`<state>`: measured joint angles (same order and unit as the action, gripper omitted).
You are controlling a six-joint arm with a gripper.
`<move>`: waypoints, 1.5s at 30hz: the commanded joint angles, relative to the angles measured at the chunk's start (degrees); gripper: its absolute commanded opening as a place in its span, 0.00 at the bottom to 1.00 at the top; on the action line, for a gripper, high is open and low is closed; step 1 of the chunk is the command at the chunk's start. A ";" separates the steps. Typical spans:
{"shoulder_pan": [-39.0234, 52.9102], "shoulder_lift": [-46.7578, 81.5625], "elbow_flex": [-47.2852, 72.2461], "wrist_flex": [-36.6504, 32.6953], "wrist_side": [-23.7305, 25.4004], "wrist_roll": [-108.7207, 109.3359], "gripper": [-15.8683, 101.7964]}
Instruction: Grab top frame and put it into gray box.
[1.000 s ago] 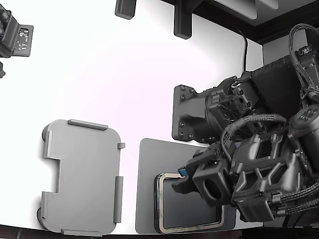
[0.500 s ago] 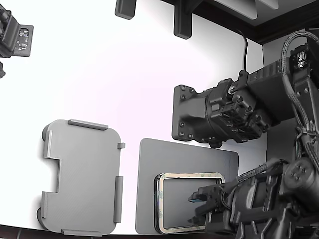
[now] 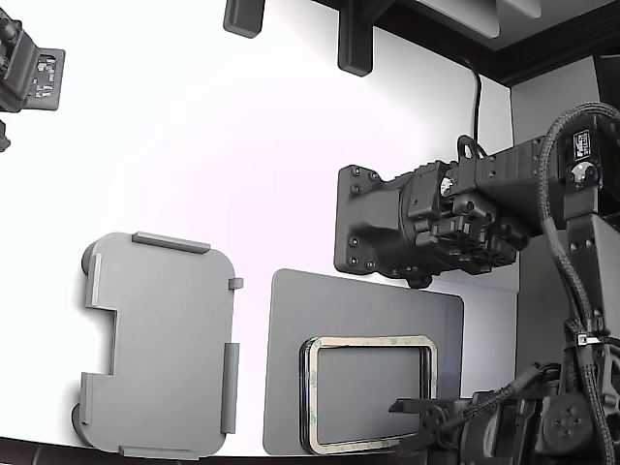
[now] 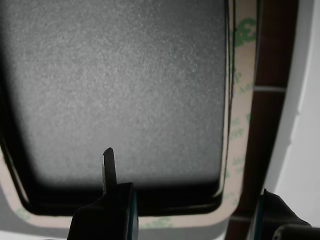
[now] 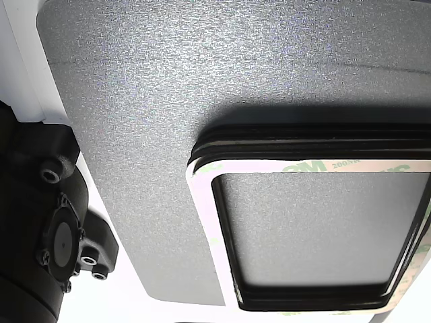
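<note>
The top frame (image 3: 369,393) lies flat on the dark gray mat (image 3: 363,310), crowning a small stack of like frames (the other view shows dark layered edges beneath its tan face, with faint green print on it). It sits at the mat's near end, toward the lower edge of the exterior view, and nothing is lifting it yet.

Over it comes the gripper (image 4: 182,192), low at the frame's near rail. In the wrist view the fingers stand spread, one thin finger (image 4: 108,167) inside the opening over the mat, the other dark mass outside the rail, so the rail lies between them. They are not pinching anything.

How to do this well, as I judge it: settle just deep enough to take the uppermost layer only, because the stack underneath looks ready to come along. Close on the rail squarely, not at the rounded corner, and lift straight up so the thin frame does not flex or drag its neighbours.

Away on the exterior view's left waits the gray box (image 3: 160,347), well apart from the mat on the white bench (image 3: 223,155), its stepped notch facing that view's left. The carry will need the frame kept level and turned to match the box's outline before lowering it in. The second arm (image 3: 426,228) sits beyond the mat, clear of that path.
</note>
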<state>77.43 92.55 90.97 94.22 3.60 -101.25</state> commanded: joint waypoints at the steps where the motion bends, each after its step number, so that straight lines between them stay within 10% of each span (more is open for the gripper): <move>1: 1.14 -0.97 -3.16 0.62 -0.44 1.58 0.94; 45: 11.95 -10.63 -4.75 -7.12 0.70 12.22 0.51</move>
<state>89.91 80.60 87.19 87.36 4.39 -89.21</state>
